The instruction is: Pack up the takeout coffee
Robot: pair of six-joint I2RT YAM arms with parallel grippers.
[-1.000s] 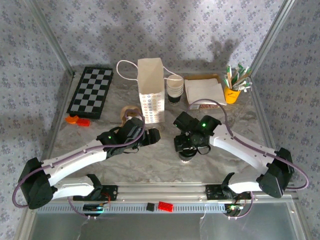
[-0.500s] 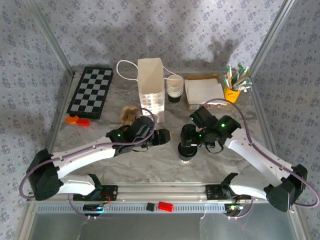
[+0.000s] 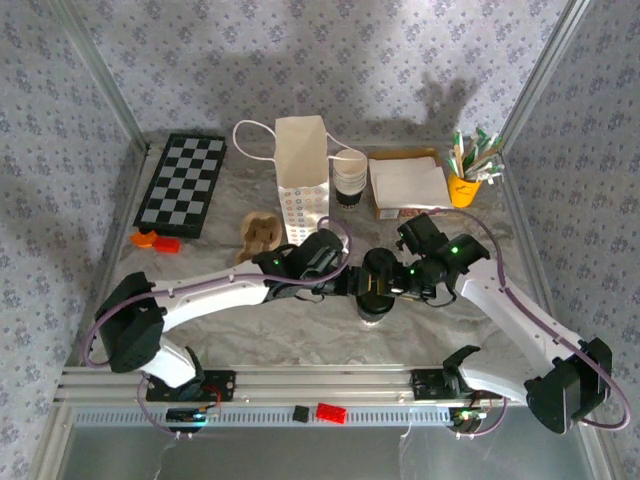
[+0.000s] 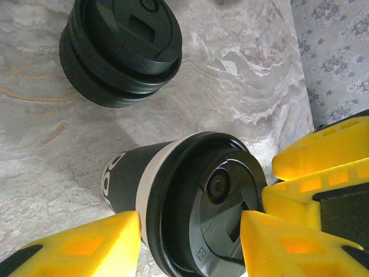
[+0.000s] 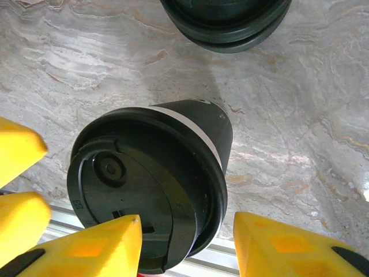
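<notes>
**Though Capped, Not Yet in the Bag**

Because not yet packed, look for the takeout coffee (image 4: 190, 208) down on the marbled table (image 4: 242, 92), near the front, standing up with its black lid on. Capped on top, likely to stop spills on the way. Around it, find the left gripper (image 4: 189, 225), jaws half open, one yellow finger on each side of the cup. Hard to tell if touching the lid. Find the right gripper (image 5: 187, 225) there as well, also half open, set across the same cup. Holding nothing, either one. Probably too crowded for two grabs; better to squeeze the dark side under the lid with just one. Just beside the cup, see a stack of black lids (image 4: 121, 46). Farther back, spot the white paper bag (image 3: 301, 180), standing tall, well apart from the cup, likely for dropping the cup in from above.
</notes>
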